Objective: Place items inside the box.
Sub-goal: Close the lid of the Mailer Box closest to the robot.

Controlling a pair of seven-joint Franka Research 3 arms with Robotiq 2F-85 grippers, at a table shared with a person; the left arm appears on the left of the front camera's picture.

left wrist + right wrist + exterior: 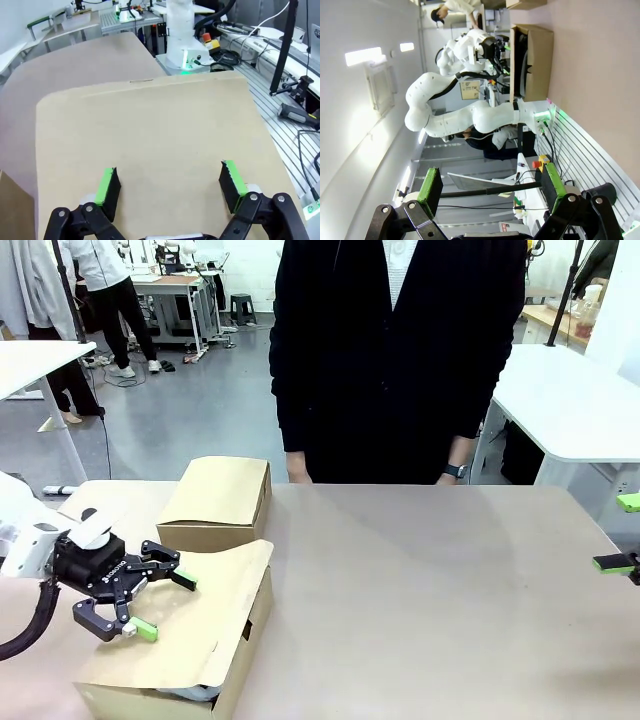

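Note:
The cardboard box (240,655) stands at the table's near left corner. Its big front flap (200,625) lies nearly flat over the opening, and another box stands behind. My left gripper (165,605) hovers open just above the front flap (150,145), holding nothing; its open fingers (107,189) frame that flap. My right gripper (622,532) is open at the right edge, away from the box (536,60). The pouches, stapler and knife are hidden; a pale bit (200,692) peeks from under the flap.
A person in dark clothes (400,360) stands at the far edge, a watch on one wrist (455,472), hands off the table. The tan tabletop (420,590) stretches bare to the right of the box. A white table (580,400) sits behind right.

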